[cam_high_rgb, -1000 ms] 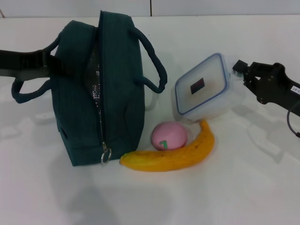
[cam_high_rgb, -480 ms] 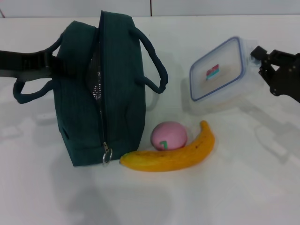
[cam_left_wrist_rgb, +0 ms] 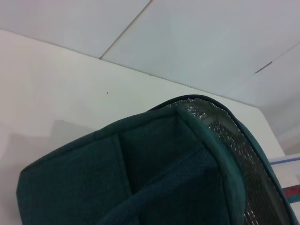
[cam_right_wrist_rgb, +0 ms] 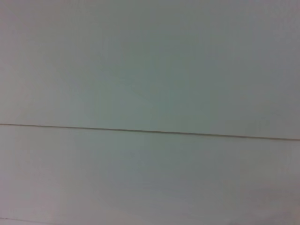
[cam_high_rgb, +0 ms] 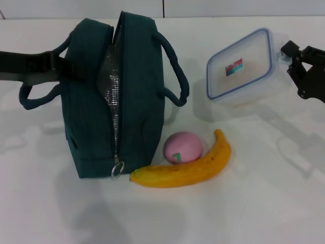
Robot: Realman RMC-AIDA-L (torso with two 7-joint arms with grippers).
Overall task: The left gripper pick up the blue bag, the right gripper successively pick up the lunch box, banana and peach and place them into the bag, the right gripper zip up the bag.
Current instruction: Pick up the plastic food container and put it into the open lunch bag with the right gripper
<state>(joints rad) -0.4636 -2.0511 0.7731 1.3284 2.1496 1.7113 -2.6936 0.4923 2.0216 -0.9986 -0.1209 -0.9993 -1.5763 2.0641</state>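
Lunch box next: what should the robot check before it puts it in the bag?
1. Lunch box held by right end effector: ok, lifted off the table.
2. Blue bag zipper open, silver lining showing: ok.
3. Left end effector holding the bag: ok, closed on it.
4. Opening wide enough for the box: cannot tell.
5. Banana and peach out of the way: ok, beside the bag.

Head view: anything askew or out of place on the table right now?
Only the lunch box: it hangs tilted above the table, held at its edge by the right gripper, lid on. The blue bag stands upright, zipper open, left gripper at its handle. Banana and peach lie touching beside it. Nothing spilled.
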